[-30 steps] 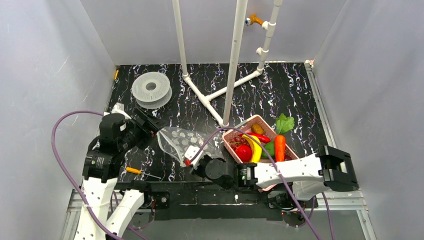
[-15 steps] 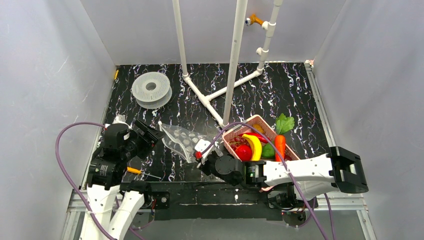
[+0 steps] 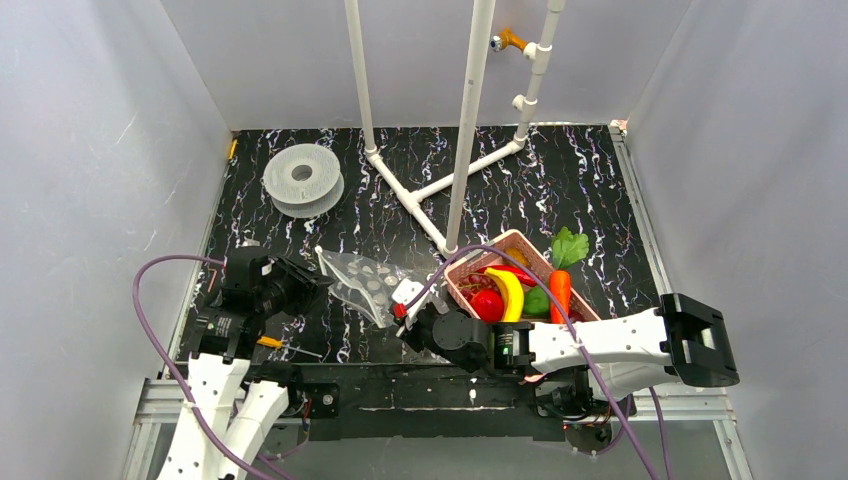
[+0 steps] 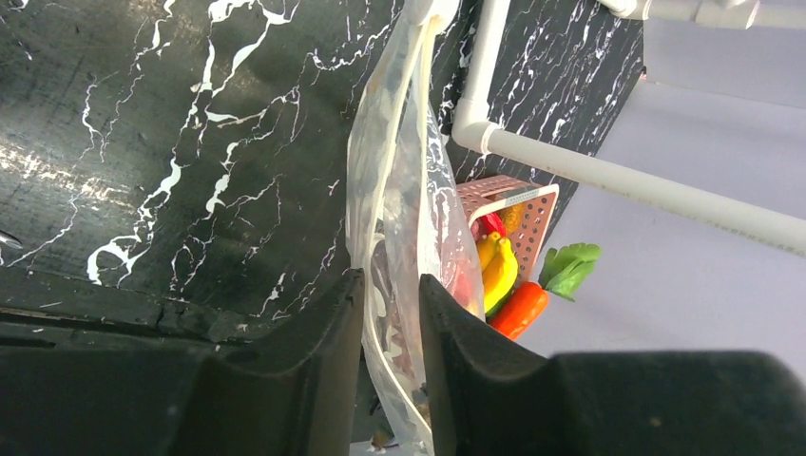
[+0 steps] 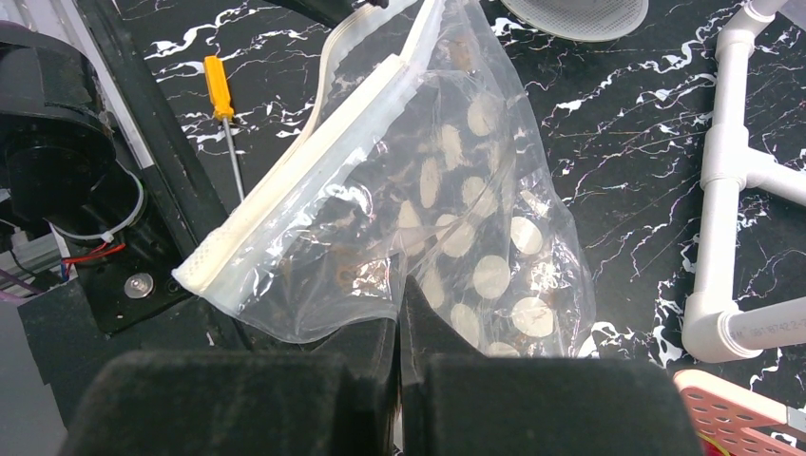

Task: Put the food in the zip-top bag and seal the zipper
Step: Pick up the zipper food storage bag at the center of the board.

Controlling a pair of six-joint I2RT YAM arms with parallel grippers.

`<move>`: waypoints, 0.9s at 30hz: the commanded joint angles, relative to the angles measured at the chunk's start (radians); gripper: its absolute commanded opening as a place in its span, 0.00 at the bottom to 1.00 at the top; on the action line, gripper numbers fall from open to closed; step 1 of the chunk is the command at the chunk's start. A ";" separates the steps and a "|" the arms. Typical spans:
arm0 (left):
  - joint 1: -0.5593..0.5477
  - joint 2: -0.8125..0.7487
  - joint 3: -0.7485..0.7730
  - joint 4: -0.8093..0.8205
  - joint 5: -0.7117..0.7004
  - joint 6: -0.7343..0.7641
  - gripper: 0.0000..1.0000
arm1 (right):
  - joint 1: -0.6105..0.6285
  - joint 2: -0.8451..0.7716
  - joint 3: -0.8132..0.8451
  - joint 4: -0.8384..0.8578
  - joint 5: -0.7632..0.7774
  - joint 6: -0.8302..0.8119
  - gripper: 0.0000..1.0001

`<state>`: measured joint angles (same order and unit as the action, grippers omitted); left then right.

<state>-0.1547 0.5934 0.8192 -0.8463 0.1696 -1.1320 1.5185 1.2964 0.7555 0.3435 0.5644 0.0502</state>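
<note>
The zip-top bag (image 3: 365,285), clear with white dots, hangs between my two grippers, just left of the pink basket. My right gripper (image 3: 403,300) (image 5: 401,285) is shut on the bag's (image 5: 475,228) lower edge. The zipper (image 5: 314,152) shows as a pale strip along the mouth. My left gripper (image 3: 305,282) (image 4: 392,280) straddles the bag's (image 4: 404,190) other end, with the film loose in a narrow gap between its fingers. The food lies in the basket: banana (image 3: 508,293), tomato (image 3: 488,305), chilli (image 3: 515,272) and carrot (image 3: 559,295).
The pink basket (image 3: 500,240) stands right of the bag. A white pipe frame (image 3: 420,195) rises from mid-table. A grey-white spool (image 3: 303,178) sits at the back left. An orange-handled screwdriver (image 3: 275,343) lies near the front edge by the left arm.
My left gripper has slid in over the bag's left end and its jaws have narrowed around it. The right gripper shifted slightly right and away with the bag, then held still.
</note>
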 commanded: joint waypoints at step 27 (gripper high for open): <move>-0.002 0.079 0.340 -0.178 -0.385 0.311 0.00 | -0.093 -0.011 0.072 -0.100 -0.186 0.305 0.54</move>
<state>-0.1555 0.6708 0.9646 -0.8566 0.0925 -1.0248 1.4681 1.3071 0.7822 0.2852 0.4648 0.2382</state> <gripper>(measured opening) 0.010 0.518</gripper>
